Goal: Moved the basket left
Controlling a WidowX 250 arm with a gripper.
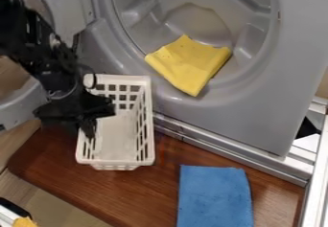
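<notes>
One grey front-loading laundry machine (256,116) takes up most of the view, its round door (19,107) swung open at the left. Below it lies a brown wood-grain board (64,173). The black robot arm (45,58) comes in from the upper left, in front of the door. The white slotted plastic basket (118,135) is upright on the board, left of centre, its far end close to the machine's front. A blue cloth (215,197) lies flat on the board, to the right of the basket and apart from it; a yellow cloth (189,65) is draped over the lower lip of the drum opening. The gripper (87,125) hangs at the basket's left long wall; whether it is clenched on that wall or released, I cannot tell.

The step in hand looks to be getting hold of that wall, or shifting the basket by it. Make sure of the grip first, then draw leftwards slowly and level, with the base sliding on the wood. A pull at one side could tip the basket or swing it round, so keep it low, clear of the door and short of the board's left edge.
</notes>
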